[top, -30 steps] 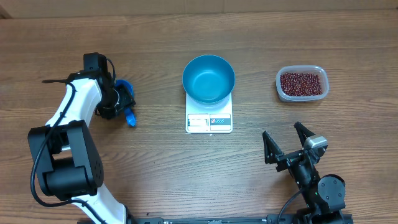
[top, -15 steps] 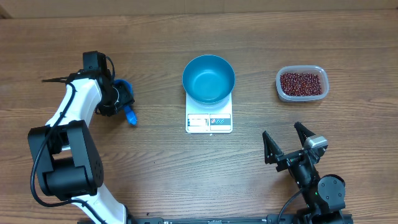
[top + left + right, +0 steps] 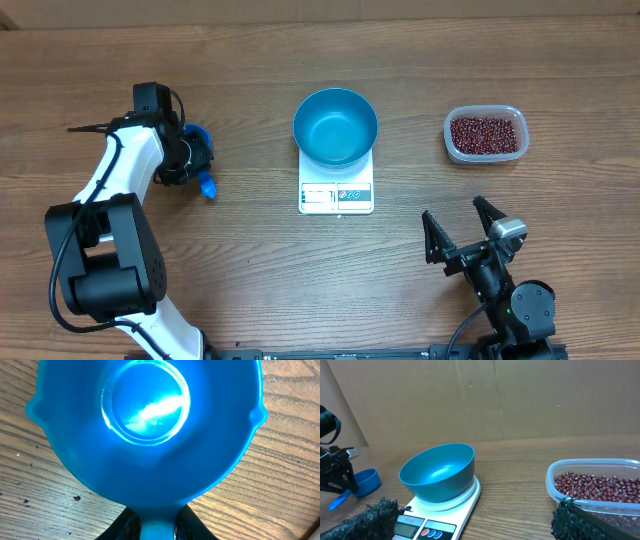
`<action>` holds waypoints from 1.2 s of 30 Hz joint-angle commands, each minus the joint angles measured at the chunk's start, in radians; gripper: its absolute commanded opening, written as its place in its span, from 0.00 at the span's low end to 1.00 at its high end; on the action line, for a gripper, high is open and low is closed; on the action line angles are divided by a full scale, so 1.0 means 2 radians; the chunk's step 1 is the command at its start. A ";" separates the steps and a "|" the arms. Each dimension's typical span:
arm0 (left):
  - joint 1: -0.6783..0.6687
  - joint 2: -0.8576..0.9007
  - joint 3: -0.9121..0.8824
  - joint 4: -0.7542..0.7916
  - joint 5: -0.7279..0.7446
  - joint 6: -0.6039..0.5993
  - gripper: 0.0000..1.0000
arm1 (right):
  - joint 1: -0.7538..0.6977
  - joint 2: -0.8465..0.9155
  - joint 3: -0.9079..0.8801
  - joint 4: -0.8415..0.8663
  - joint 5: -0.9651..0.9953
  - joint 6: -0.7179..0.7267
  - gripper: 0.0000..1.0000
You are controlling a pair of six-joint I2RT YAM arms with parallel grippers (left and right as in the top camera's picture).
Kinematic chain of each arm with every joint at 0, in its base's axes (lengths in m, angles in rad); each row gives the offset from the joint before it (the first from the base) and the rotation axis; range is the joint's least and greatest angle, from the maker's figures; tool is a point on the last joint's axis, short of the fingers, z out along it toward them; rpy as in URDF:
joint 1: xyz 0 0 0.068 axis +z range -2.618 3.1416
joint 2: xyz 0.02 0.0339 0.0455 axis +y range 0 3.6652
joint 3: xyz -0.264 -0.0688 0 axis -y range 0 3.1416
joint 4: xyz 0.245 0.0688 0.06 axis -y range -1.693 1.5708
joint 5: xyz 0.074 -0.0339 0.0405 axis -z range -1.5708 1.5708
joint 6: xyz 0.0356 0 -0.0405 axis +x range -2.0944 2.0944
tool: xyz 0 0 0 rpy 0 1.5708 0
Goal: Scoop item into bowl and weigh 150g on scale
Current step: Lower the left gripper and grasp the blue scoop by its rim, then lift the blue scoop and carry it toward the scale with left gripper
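The bright blue bowl (image 3: pixel 335 127) (image 3: pixel 440 472) stands empty on the white scale (image 3: pixel 336 196) (image 3: pixel 465 502) at the table's middle. The item, dark red-brown beans (image 3: pixel 485 134) (image 3: pixel 600 485), lies in a clear tub (image 3: pixel 452 150) at the right. A small blue scoop (image 3: pixel 202 140) (image 3: pixel 150 435) lies on the wood at the left. My left gripper (image 3: pixel 192 163) (image 3: pixel 157 530) is shut on its handle, a dark finger pressed to each side. My right gripper (image 3: pixel 462 232) (image 3: pixel 472 515) stands open near the front right, holding nothing, facing the scale and the tub.
Bare wood lies between the scoop and the scale, and between the scale and the tub. A brown cardboard wall (image 3: pixel 520 400) closes off the far side of the table. The left arm (image 3: pixel 120 170) reaches along the left side.
My left gripper's jaws have closed in onto the scoop's handle, and the handle tip has shifted slightly toward the arm. The right arm, bowl and scale have not moved.
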 commanded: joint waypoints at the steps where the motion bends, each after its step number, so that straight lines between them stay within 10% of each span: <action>1: 0.002 0.003 -0.004 0.002 0.000 -0.005 0.22 | -0.002 -0.005 -0.005 0.002 0.003 0.002 1.00; 9: 0.002 0.003 -0.004 0.003 0.000 -0.005 0.04 | -0.002 -0.005 -0.005 0.002 0.003 0.002 1.00; 36: -0.084 -0.101 0.122 -0.063 0.111 -0.032 0.04 | -0.002 -0.005 -0.005 0.002 0.003 0.002 1.00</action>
